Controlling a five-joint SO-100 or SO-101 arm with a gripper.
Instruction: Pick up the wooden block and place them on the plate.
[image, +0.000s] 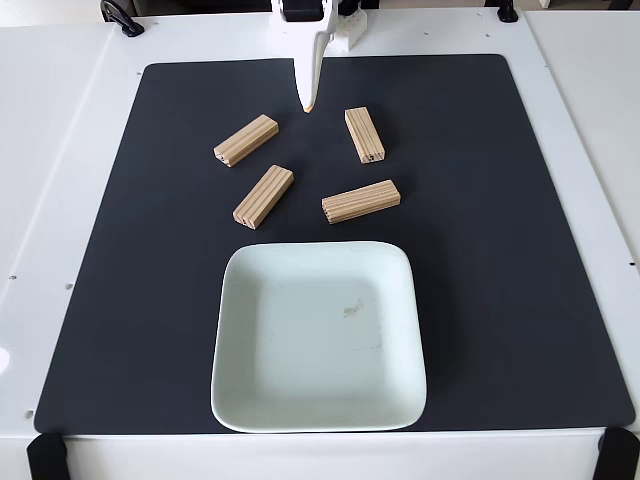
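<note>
My claw (309, 105) hangs at 12 o'clock of the black mat (560, 250), white fingers pinched together to one tip, nothing held, pointing down at bare mat. Four wooden blocks lie around it, all flat on the mat, none touching. Upper-left block (246, 139) at 8 o'clock from the tip, angled. Upper-right block (365, 134) at 4 o'clock, nearly lengthwise away from me. Lower-left block (264, 196) at 7 o'clock, diagonal. Lower-right block (361, 201) at 5 o'clock, almost crosswise. The plate (240, 300) sits at 6 o'clock, below the blocks, empty except a small smudge, clear of both lower blocks. White table (60, 120) surrounds the mat.
</note>
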